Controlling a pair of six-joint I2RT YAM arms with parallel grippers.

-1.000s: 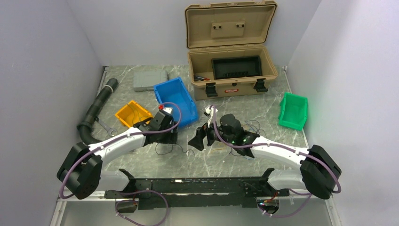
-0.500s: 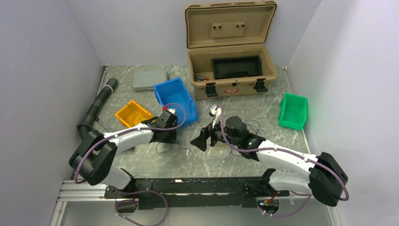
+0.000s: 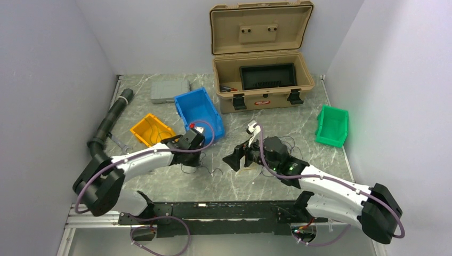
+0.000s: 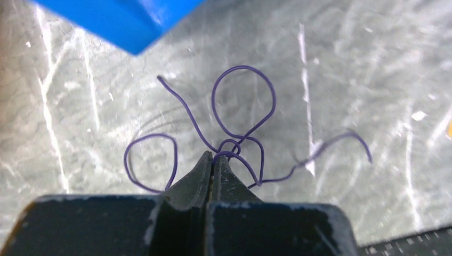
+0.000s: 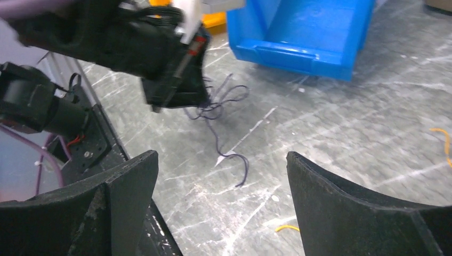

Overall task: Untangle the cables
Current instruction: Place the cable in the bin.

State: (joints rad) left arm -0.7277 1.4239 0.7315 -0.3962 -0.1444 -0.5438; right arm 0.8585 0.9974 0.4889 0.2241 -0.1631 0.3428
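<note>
The cables (image 4: 238, 140) here are one thin purple strand, looped and knotted, lying on the grey counter (image 3: 229, 186) just in front of the blue bin (image 3: 198, 112). My left gripper (image 4: 211, 156) is pinched tight on the strand at its knot. My right gripper (image 5: 221, 157) hovers nearby, jaws spread wide and holding nothing, facing the left one. A short yellow scrap (image 5: 288, 228) lies below it.
</note>
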